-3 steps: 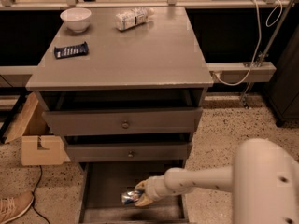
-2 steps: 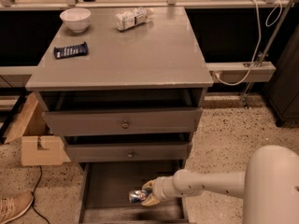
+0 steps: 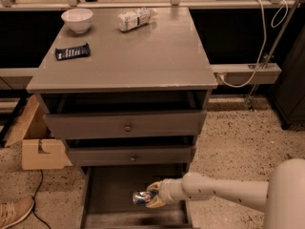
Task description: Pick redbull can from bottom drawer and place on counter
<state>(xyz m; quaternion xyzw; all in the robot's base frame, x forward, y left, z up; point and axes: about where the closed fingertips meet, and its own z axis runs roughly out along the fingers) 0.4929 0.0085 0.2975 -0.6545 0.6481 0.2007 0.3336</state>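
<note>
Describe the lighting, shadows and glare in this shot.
Camera view: warm light falls evenly on the counter; the bottom drawer lies in shadow under the upper drawers; the redbull can, held there by the gripper, shows bright glints.

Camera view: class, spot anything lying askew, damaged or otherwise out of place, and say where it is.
The bottle lies on its side at the back of the counter. In the bottom drawer, the hand grips a can that looks crumpled.
</note>
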